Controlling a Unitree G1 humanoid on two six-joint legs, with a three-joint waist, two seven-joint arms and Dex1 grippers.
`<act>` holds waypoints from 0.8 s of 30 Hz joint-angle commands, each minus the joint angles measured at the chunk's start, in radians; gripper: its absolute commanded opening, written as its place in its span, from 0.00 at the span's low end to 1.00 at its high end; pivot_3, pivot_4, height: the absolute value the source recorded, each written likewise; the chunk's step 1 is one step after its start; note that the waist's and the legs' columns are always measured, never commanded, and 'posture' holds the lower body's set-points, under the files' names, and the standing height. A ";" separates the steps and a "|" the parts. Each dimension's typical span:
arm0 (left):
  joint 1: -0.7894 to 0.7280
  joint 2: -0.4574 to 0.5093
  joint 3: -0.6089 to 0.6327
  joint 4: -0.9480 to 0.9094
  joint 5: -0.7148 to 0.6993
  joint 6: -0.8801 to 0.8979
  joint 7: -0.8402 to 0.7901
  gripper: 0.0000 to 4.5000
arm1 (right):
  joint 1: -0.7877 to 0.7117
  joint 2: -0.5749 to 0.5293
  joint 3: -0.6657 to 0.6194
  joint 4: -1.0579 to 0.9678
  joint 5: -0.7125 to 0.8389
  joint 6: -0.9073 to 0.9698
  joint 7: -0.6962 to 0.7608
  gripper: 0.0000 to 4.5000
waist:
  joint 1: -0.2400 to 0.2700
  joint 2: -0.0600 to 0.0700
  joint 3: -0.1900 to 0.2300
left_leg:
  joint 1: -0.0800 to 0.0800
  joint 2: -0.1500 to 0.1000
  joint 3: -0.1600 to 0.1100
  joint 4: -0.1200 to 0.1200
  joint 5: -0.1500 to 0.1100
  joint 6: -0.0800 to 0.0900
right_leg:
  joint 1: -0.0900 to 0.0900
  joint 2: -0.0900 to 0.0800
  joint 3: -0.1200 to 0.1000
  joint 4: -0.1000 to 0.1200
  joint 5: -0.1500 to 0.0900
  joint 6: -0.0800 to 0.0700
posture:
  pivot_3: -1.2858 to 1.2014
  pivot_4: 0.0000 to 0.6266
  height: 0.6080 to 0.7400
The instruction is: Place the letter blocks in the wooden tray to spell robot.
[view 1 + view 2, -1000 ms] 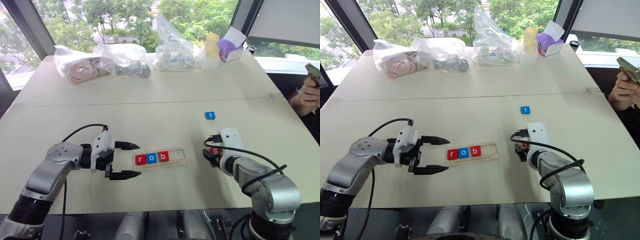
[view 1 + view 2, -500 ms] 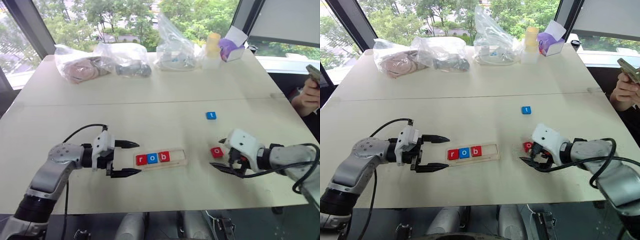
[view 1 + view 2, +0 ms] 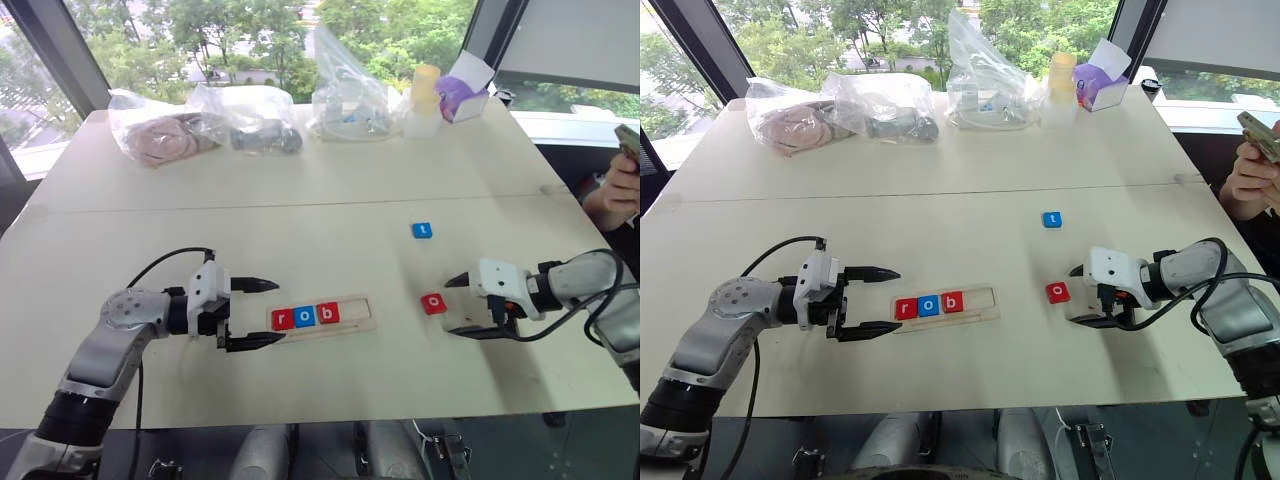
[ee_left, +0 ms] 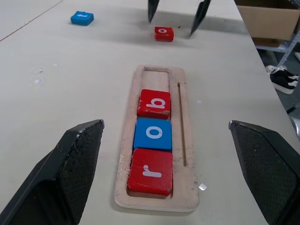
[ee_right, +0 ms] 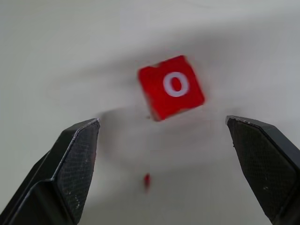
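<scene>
We saw r, o, b filling the tray (image 3: 320,317), one slot free; red o (image 3: 433,303) lay flat before our wide-open right gripper (image 3: 458,305).

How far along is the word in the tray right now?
Done: r, o, b sit side by side in the wooden tray: red r block, blue o block, red b block. In hand: nothing is gripped; the open right gripper points at the red o block lying on the table. Left: place that o, then the blue t block. The open left gripper sits at the tray's r end.
</scene>
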 commanded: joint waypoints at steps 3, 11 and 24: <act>0.014 0.014 0.029 -0.054 -0.014 0.006 0.013 1.00 | -0.061 0.043 0.013 0.077 -0.030 -0.092 0.018 0.99 | -0.001 0.000 0.000 | 0.000 0.000 0.000 0.000 0.000 0.000 | 0.000 0.000 0.000 0.000 0.000 0.000 | 0.52 0.24 1.00; 0.022 0.023 0.034 -0.073 -0.019 0.023 0.023 1.00 | -0.078 0.076 0.021 0.089 -0.032 -0.093 0.038 0.99 | -0.001 0.000 0.000 | 0.000 0.000 0.000 0.000 0.000 0.000 | 0.000 0.000 0.000 0.000 0.001 -0.001 | 0.52 0.24 1.00; 0.029 0.034 0.044 -0.086 -0.022 0.039 0.022 1.00 | -0.107 0.112 0.030 0.055 -0.039 -0.059 0.040 0.26 | 0.000 0.000 0.000 | 0.001 0.000 0.000 0.001 0.000 0.000 | 0.000 0.000 0.001 0.001 0.001 -0.001 | 0.52 0.24 1.00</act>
